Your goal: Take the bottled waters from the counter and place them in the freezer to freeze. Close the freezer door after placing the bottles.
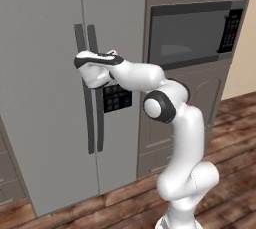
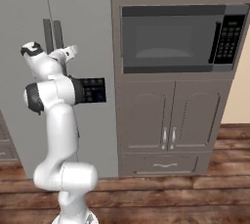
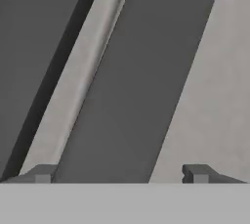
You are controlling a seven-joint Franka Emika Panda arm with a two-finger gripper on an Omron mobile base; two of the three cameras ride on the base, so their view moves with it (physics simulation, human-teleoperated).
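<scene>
Here the hand [image 3: 119, 173], fingers apart, straddles a freezer [image 1: 45, 123] door handle [image 3: 141, 81].

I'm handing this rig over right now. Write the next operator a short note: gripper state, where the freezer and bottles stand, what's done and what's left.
Gripper: open, empty, its two fingertips straddling one dark door handle of the freezer, close in front of it.
Freezer: both doors look shut in both base views; the arm reaches across to the pair of handles at the middle seam, above the dispenser panel.
Bottled waters and counter: not in these pictures, so I cannot tell whether they have been placed.
Left: probably close on the handle or back off, depending on bottle status; check inside before calling the job finished.
</scene>
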